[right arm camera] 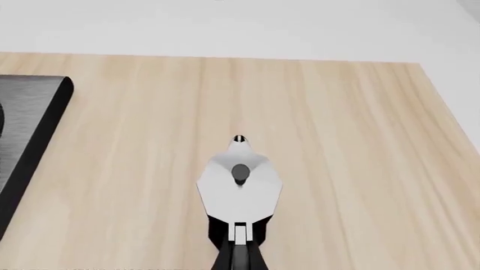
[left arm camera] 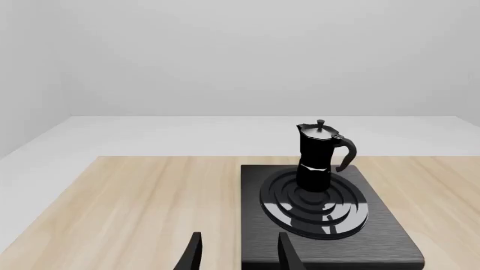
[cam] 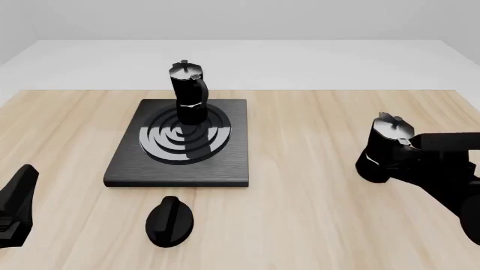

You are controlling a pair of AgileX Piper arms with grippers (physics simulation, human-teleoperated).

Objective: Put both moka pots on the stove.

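Apparently right end effector (cam: 390,160) grips second pot (cam: 386,147), well apart from stove (cam: 180,169) edge.

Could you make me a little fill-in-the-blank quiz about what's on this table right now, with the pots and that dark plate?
1. The number of moka pots standing on the stove is ____.
2. The second moka pot stands on the table's ____ side in the front view, at the right arm.
3. The black oval knob lies on the wooden table, just in ____ of the stove.
4. The left arm's fingers hold ____.

Missing words: one; right; front; nothing
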